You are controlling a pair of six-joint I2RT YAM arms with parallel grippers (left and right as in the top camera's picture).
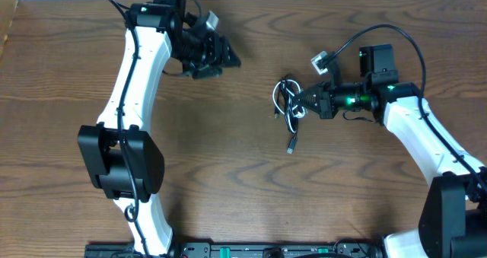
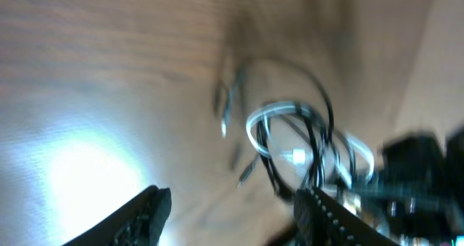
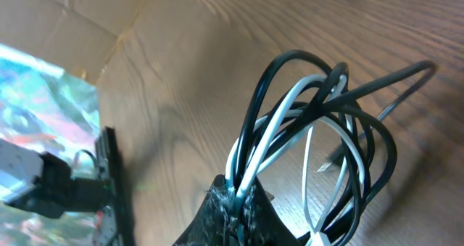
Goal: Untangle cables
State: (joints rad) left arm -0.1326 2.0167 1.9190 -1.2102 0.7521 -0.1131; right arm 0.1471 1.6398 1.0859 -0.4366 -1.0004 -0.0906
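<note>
A tangled bundle of cables (image 1: 287,104), one white and the others black, hangs above the table's centre right, with one black end trailing toward the front. My right gripper (image 1: 303,102) is shut on the bundle's right side; the right wrist view shows the black and white cables (image 3: 319,123) pinched between its fingers (image 3: 239,199). My left gripper (image 1: 221,58) is open and empty at the back left, well apart from the bundle. The left wrist view is blurred and shows the cables (image 2: 290,141) beyond its spread fingers (image 2: 232,210).
The wooden table (image 1: 228,174) spans the view. A thicker black cord (image 1: 396,37) loops from the right arm at the back right. The left arm's base (image 1: 187,250) stands at the front left. A white strip (image 3: 65,28) edges the table's far side.
</note>
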